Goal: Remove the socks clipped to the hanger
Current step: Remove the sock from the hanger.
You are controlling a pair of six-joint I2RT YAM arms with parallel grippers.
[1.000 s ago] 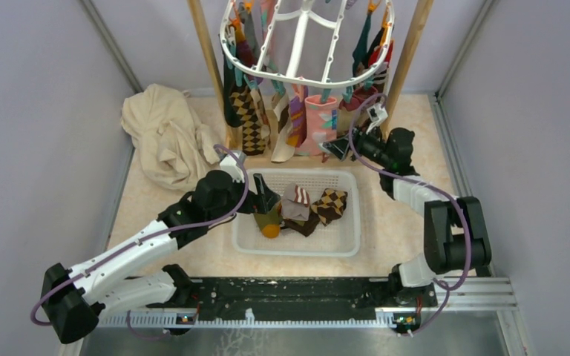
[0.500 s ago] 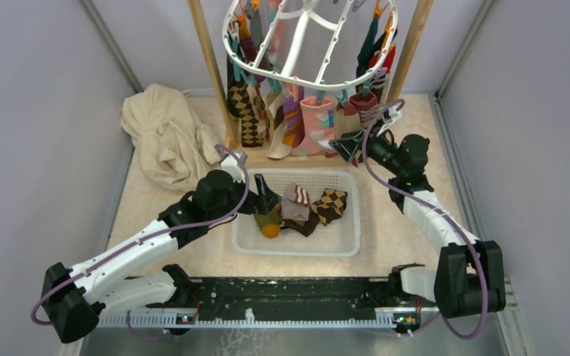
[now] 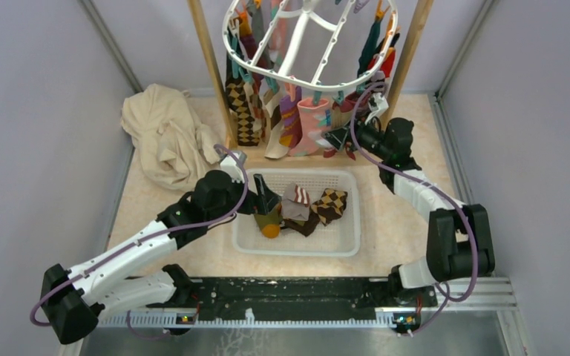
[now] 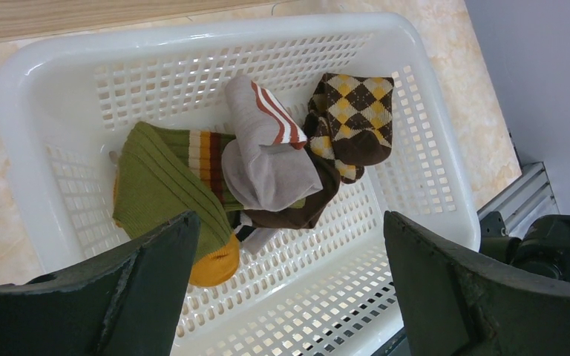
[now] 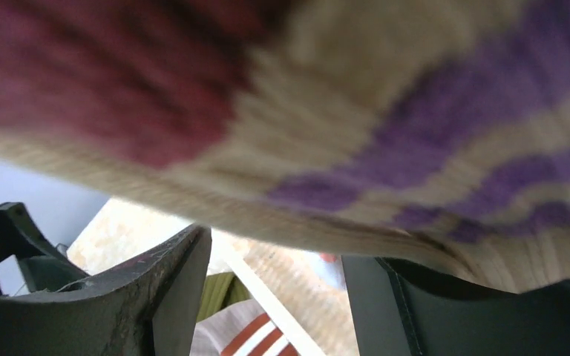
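Purple-and-cream striped sock [image 5: 386, 111] fills the right wrist view, lying against the tips of the right end effector [image 3: 338, 139]. Its jaws stand apart, and I cannot tell whether any cloth sits between them. The socks [image 3: 297, 122] hang clipped to the hanger [image 3: 299, 37] above the middle of the counter's far edge. The left end effector [image 3: 263, 196] is spread wide and empty over the basket [image 3: 341, 245]. Likely trouble from here: a shallow bite slips off, two socks get caught together, or a stubborn clip drags the free-hanging hanger so the sock drops beside the basket.
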